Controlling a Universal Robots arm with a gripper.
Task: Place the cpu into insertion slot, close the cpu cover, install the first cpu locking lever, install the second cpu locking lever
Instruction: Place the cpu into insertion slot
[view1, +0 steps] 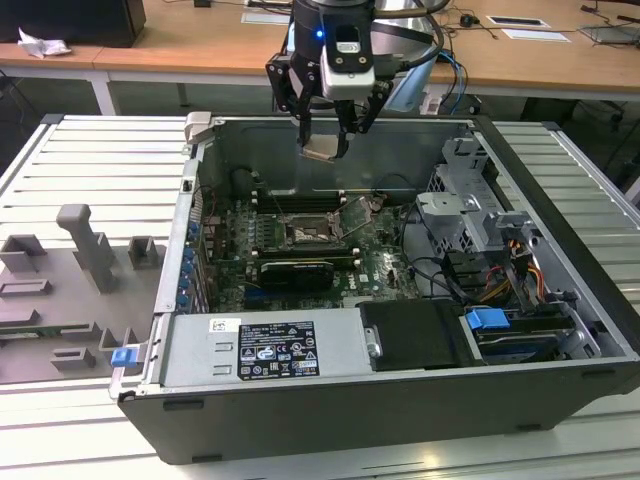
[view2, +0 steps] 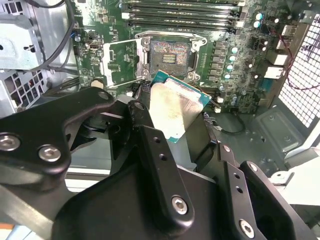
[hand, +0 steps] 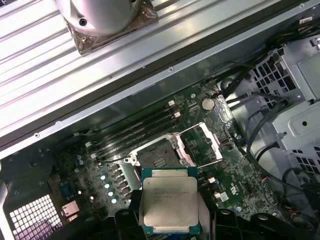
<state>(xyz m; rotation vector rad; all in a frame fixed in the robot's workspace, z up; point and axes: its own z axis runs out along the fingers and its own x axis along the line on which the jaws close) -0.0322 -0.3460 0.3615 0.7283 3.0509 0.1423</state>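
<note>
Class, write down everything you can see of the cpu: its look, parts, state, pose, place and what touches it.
The cpu is a small flat square chip: a pale silver-grey metal top on a green board rim. The claw holds it by its sides, tilted, in the air above the motherboard, touching nothing else. The empty socket lies lower down on the board, its cpu cover swung open.

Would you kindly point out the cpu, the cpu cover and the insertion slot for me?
cpu (hand: 170, 200), first wrist view, middle of its metal top.
cpu cover (hand: 187, 152), first wrist view, frame edge nearest the slot.
insertion slot (hand: 157, 157), first wrist view, contact field.
</note>
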